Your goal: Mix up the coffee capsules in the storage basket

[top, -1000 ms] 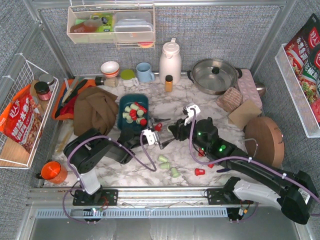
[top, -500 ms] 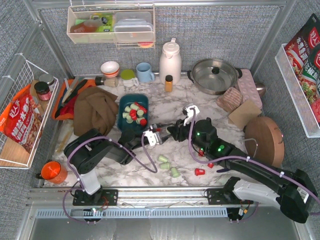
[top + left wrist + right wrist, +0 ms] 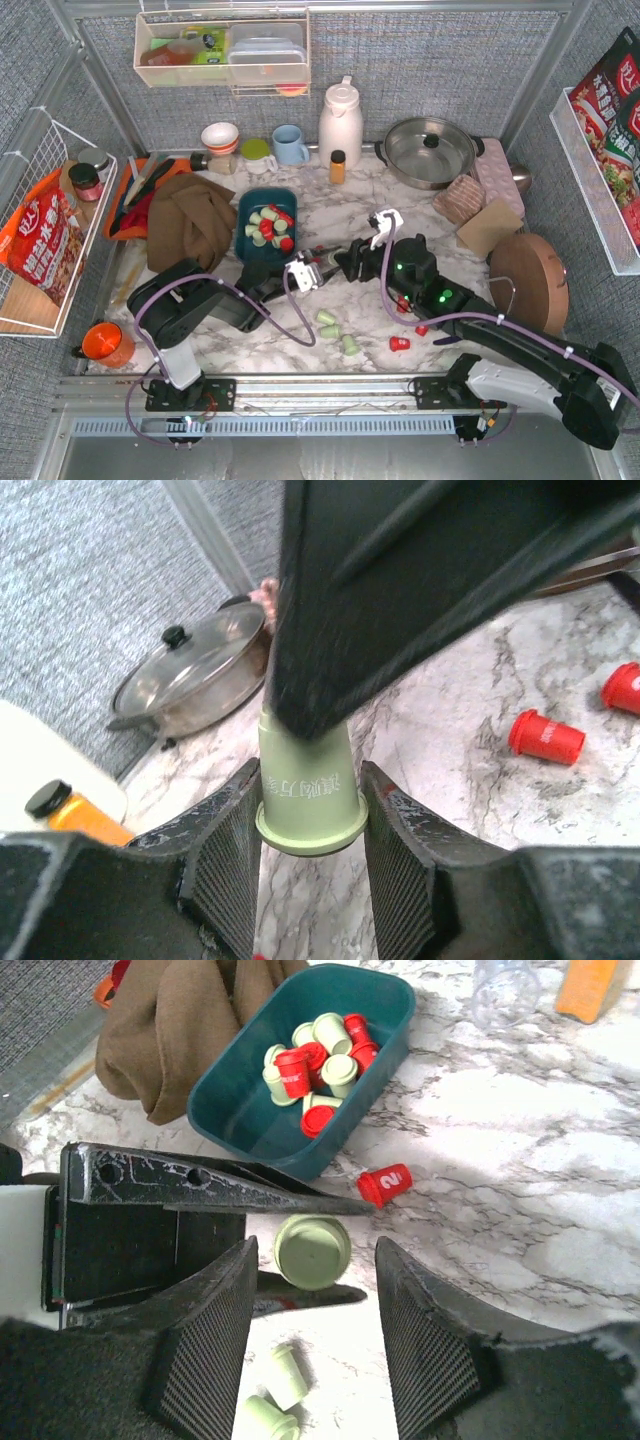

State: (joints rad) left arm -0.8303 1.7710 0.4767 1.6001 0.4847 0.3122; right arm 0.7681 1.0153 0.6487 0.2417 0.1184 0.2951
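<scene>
My left pincer (image 3: 312, 880) grips a pale mint green tapered plastic coffee capsule (image 3: 308, 795), its ribbed pads (image 3: 225, 860) pressing on either side of the wide rim. My right pincer (image 3: 312, 1260) stands parted around the same capsule, with a gap on each side. Just beyond both pincers sits the small dark teal rectangular plastic storage basket (image 3: 225, 1100), with red and green capsules (image 3: 315, 1060) heaped inside. One red capsule (image 3: 385, 1184) lies on the marble worktop (image 3: 520, 1160) between the pincers and the basket. Three green ones (image 3: 272, 1400) lie on the near side of my right pincer.
</scene>
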